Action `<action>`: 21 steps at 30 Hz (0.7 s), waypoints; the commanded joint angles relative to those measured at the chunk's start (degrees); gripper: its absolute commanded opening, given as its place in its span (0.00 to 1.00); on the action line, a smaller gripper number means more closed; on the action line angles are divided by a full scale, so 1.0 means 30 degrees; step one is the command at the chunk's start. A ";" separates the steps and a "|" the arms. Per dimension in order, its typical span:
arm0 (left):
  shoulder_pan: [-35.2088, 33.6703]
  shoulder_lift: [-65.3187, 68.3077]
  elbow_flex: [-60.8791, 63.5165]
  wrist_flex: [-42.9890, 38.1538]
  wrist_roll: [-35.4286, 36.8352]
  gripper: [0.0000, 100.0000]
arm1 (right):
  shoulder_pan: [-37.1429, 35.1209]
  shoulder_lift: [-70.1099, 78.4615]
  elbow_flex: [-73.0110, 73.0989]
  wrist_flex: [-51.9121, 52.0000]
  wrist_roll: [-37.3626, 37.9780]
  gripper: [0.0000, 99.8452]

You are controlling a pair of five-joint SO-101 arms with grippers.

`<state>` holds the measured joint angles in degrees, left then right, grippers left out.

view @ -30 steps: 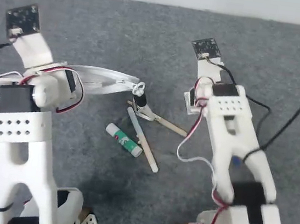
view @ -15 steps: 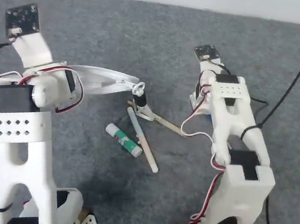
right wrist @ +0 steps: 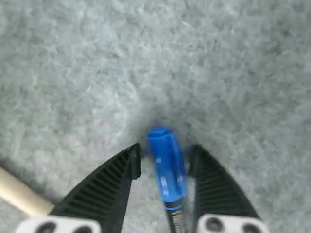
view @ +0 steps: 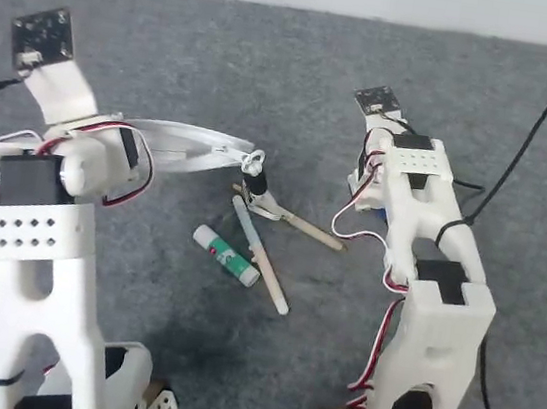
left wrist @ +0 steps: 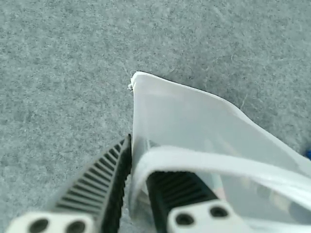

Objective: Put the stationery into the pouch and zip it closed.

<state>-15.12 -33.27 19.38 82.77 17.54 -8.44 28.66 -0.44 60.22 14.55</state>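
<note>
Your left gripper (left wrist: pixel 138 160) is clamped on the rim of the translucent white pouch (left wrist: pixel 194 121). One ribbed finger sits outside the wall, the other inside the mouth. In the high view the pouch stretches from that arm toward the middle of the grey felt mat (view: pixel 272 63).

Your right gripper (right wrist: pixel 165 150) is down at the mat with its fingers parted. They straddle a blue pen (right wrist: pixel 165 170) that lies flat on the felt, and a sliver of mat shows on each side of it, so nothing is gripped.

The rest of the stationery lies loose on the mat between the two arms, outside the pouch:
- A small black-capped item (view: pixel 254 179) is just beside the pouch's tip.
- A tan wooden stick (view: pixel 312 232) angles off toward the right arm.
- A pale blue stick (view: pixel 245 220) lies in line with a cream stick (view: pixel 270 281). Whether they touch is hard to tell.
- A green-and-white glue stick (view: pixel 225 255) lies just beside them on the left arm's side.
</note>
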 commanded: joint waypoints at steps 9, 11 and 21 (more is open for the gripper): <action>-0.0059 0.0059 -0.0161 -0.0498 0.0205 0.01 | 0.0044 -0.0044 -0.0908 0.0190 0.1582 0.01; -0.0059 0.0059 -0.0161 -0.0498 0.0205 0.01 | 0.0044 -0.0278 -0.0967 0.0220 0.1553 0.01; -0.0059 0.0059 -0.0161 -0.0498 0.0205 0.01 | -0.0718 -0.2886 -0.0879 0.1802 0.0234 0.01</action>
<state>-15.12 -33.27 19.38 82.77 17.54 -8.53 27.25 -1.32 63.47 18.33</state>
